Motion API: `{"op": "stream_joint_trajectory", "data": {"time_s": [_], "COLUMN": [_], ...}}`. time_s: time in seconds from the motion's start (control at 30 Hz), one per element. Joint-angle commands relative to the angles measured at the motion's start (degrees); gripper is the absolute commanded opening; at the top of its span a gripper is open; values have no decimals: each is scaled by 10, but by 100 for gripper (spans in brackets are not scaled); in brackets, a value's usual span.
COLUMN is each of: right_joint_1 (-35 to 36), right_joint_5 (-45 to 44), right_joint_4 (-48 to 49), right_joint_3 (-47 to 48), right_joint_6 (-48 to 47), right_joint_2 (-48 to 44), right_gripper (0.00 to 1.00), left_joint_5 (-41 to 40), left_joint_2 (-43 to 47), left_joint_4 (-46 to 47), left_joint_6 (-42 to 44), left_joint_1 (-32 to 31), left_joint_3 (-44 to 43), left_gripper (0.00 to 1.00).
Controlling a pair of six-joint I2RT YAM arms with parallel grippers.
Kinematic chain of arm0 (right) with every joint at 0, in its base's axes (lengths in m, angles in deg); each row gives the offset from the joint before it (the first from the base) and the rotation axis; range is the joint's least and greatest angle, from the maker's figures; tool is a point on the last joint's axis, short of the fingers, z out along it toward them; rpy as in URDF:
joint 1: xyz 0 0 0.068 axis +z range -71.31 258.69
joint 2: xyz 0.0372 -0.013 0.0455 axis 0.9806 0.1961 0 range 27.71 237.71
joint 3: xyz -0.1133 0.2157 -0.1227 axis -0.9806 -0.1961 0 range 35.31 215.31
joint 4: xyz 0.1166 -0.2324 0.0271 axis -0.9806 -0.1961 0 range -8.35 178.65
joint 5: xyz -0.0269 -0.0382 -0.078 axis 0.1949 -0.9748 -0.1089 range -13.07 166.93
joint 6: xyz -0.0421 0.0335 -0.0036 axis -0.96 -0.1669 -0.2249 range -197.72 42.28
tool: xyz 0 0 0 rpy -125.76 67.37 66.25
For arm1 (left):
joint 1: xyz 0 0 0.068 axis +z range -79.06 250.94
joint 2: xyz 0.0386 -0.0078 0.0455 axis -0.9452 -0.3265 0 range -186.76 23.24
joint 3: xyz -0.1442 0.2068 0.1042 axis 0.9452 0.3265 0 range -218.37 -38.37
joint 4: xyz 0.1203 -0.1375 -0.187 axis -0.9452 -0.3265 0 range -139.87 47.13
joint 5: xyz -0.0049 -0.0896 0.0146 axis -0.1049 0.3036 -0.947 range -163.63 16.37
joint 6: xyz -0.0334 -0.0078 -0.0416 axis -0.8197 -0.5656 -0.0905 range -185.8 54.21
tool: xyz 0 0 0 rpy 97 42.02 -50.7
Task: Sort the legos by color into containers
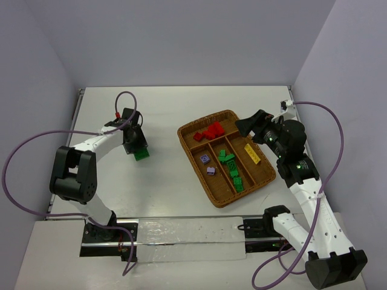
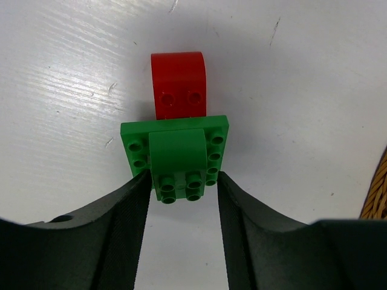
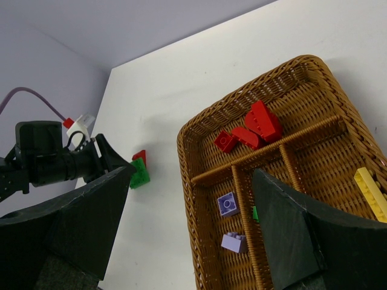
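A clump of legos lies on the white table: a green plate with a small green brick on it and a red brick joined at its far edge. My left gripper is part open around the green piece, one finger on each side, and the clump rests on the table. The wicker tray holds red legos in its crosswise section. Its long slots hold two purple legos, several green ones and a yellow one. My right gripper hangs open above the tray's far right corner, holding nothing.
The tray's rim shows at the right edge of the left wrist view, a short way from the clump. In the right wrist view the left arm sits left of the clump. Walls close the table on the left, back and right.
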Motion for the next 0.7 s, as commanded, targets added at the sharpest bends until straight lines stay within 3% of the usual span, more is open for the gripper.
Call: {"op": "stream_joint_trajectory", "data": {"time_s": [0.0,0.37,0.6,0.67], "right_joint_1": [6,8,9,10], "right_joint_5": [1,-2,0,-1], "right_joint_4": [12,9,9,7], "right_joint_3": [13,13,14,14], "right_joint_6": [-2,-5,-1,-1], "right_joint_2": [0,0,-1,-2], "right_gripper": [89,89,89,89], "left_joint_5": [-9,-39,-37,-39], "left_joint_2": [11,-1,-3,3], "left_joint_4": [16,10,10,3], "left_joint_6": [-1,-3,-3,-3], "left_joint_1": [3,1,-1,-1], "left_joint_3": [4,1,1,-4], "left_gripper": [56,49,25,7]}}
